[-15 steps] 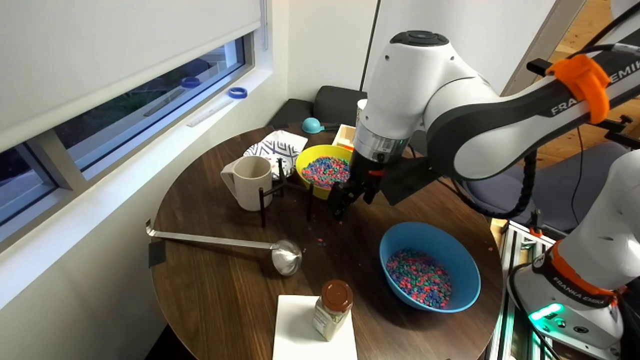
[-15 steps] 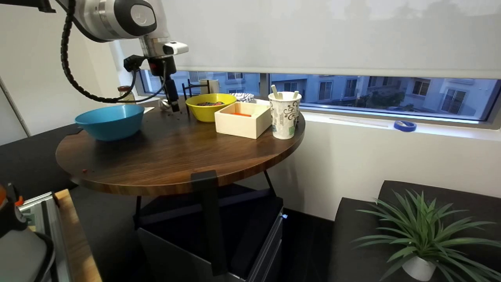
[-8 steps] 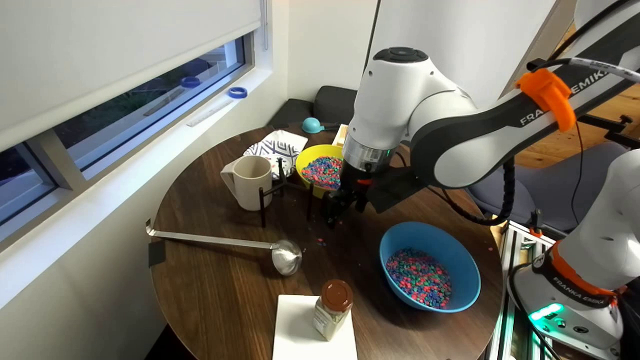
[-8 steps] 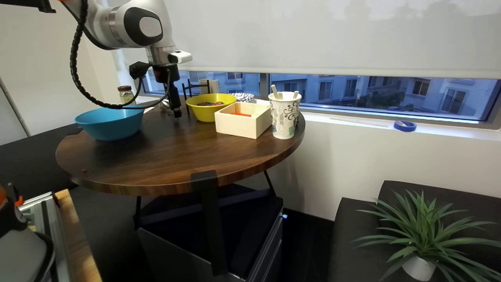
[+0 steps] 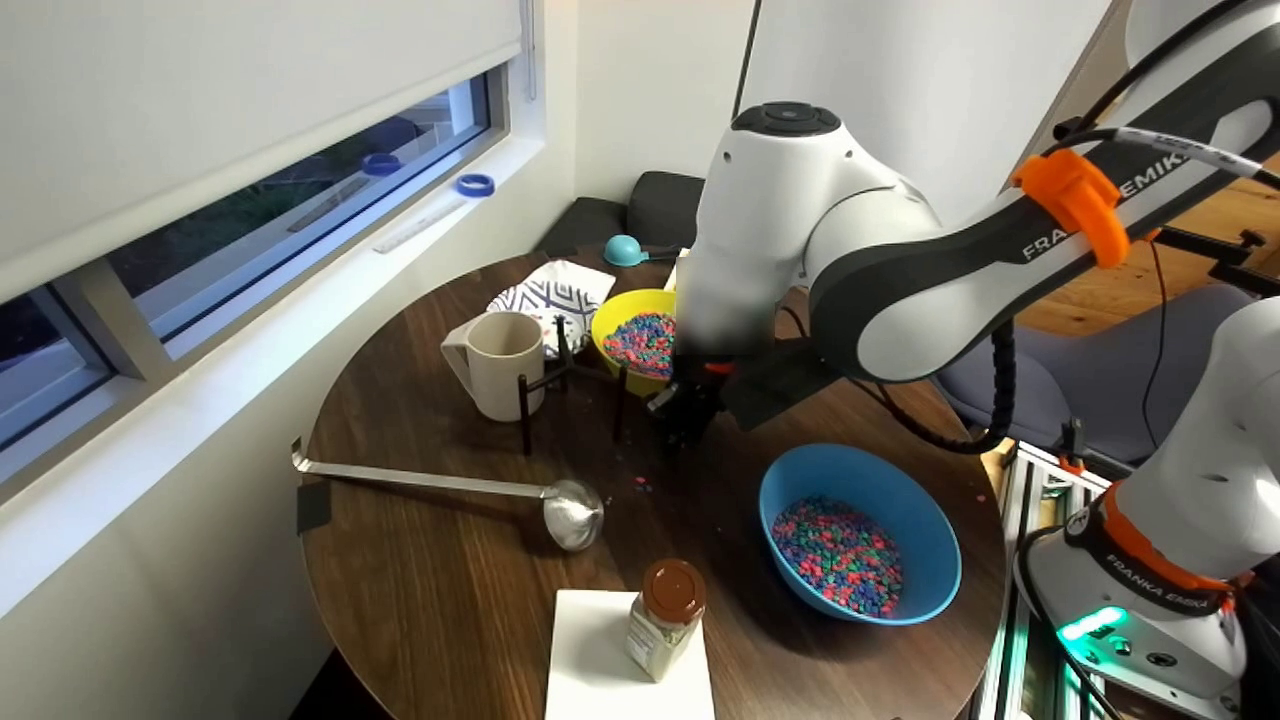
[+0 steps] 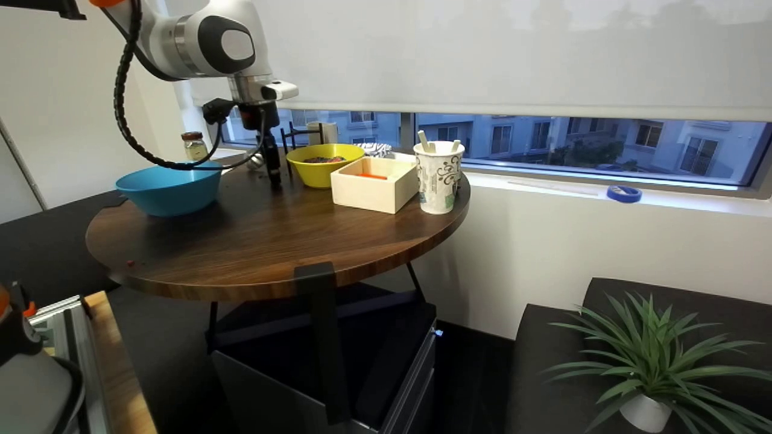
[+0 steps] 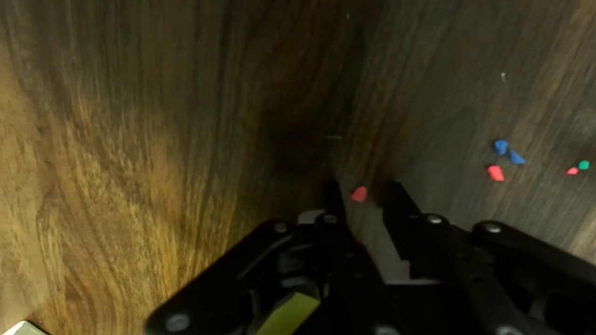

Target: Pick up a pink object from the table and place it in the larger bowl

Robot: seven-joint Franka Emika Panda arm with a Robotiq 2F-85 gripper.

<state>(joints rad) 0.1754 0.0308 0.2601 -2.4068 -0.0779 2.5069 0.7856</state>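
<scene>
A small pink piece lies on the dark wooden table in the wrist view, in line with the gap between my fingertips. My gripper points down with its jaws partly drawn in, and space shows on both sides of the piece. Two more pink bits rest to the right, a nearer pink bit and a farther pink bit. In both exterior views the larger bowl, blue and partly filled with speckled bits, stands apart from the gripper: blue bowl, blue bowl.
A yellow bowl and a black stand are close beside the gripper. Around them are a beige pitcher, a ladle, a jar on a white square, a wooden box and a paper cup.
My arm has come down, bringing the fingertips close to the tabletop. It has also shifted a little away from the blue bowl, and the fingers have drawn nearer each other.
</scene>
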